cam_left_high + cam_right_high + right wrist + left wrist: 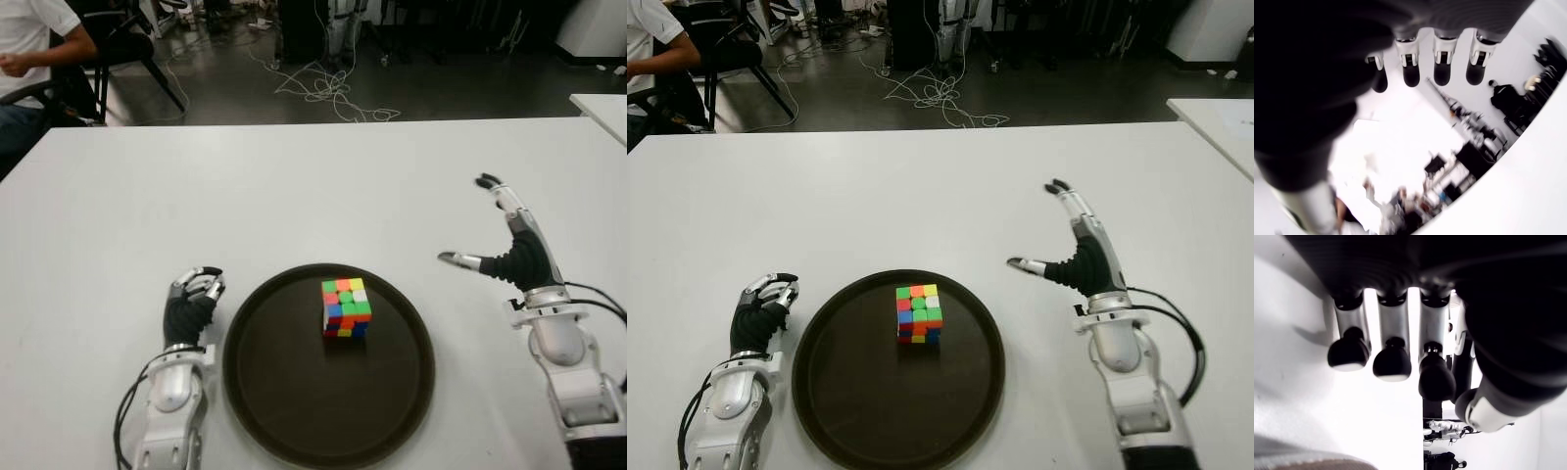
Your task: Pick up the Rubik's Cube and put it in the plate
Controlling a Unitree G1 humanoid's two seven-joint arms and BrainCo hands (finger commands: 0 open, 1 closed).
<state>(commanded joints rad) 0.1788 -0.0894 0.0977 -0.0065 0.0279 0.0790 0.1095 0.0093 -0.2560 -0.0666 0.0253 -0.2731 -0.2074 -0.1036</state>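
Note:
The Rubik's Cube [345, 307] stands inside the dark round plate [294, 411], a little behind its middle, with nothing touching it. My right hand [509, 245] is raised to the right of the plate, fingers spread and thumb pointing toward the plate, holding nothing. Its wrist view shows straight fingertips [1442, 73] and no cube. My left hand [194, 299] shows just left of the plate rim, fingers curled in on themselves around nothing; the left wrist view shows the bent fingertips [1392, 364] over the white table.
The white table [245, 196] stretches far behind the plate. A second white table corner [602, 108] shows at the far right. A seated person [29, 49] and chairs are beyond the table's far left edge, with cables on the floor.

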